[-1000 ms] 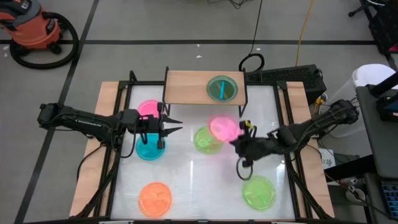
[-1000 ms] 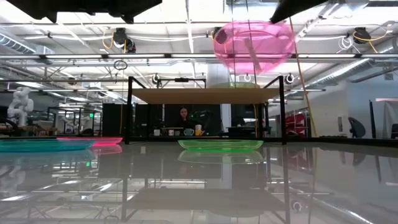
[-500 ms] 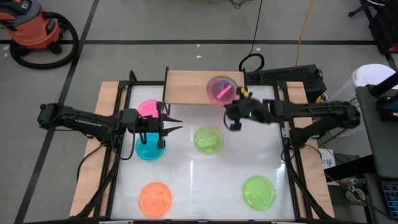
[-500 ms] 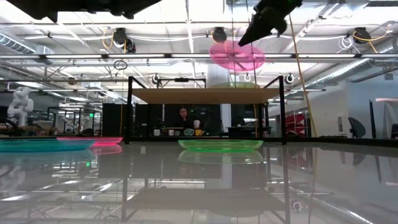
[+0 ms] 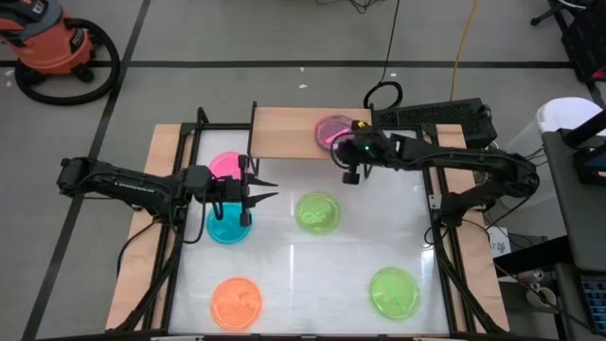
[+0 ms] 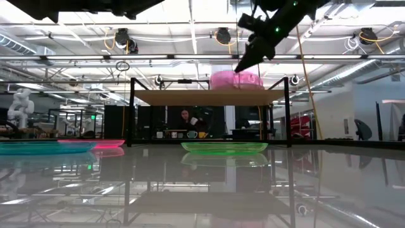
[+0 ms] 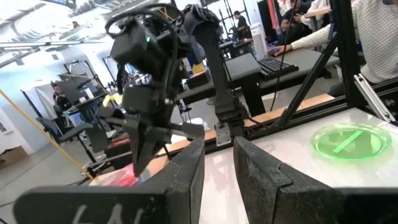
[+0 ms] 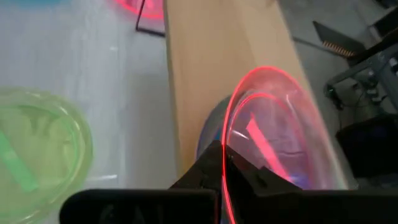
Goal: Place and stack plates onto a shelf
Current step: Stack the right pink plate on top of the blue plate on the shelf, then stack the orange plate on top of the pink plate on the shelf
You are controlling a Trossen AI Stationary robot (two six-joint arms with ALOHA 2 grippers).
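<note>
nearest in the high view, an orange plate (image 5: pixel 236 301) lies at about 7 o'clock on the table (image 5: pixel 303 265) and a green plate (image 5: pixel 394 293) at 5 o'clock, with a second green plate (image 5: pixel 317 211) close to the centre. at 9 o'clock the left gripper (image 5: pixel 258 190) hovers with its fingers slightly apart and holding nothing, above a blue plate (image 5: pixel 228 225) and beside a pink plate (image 5: pixel 225 166). farthest, at 12 o'clock, the right gripper (image 5: pixel 347 151) is clenched on the rim of another pink plate (image 5: pixel 330 131), which rests on the stack on the right part of the shelf (image 5: pixel 284 133).

Plates (image 5: pixel 317 211) on table (image 5: pixel 312 270) (shelf (image 5: pixel 284 133) too)
</note>
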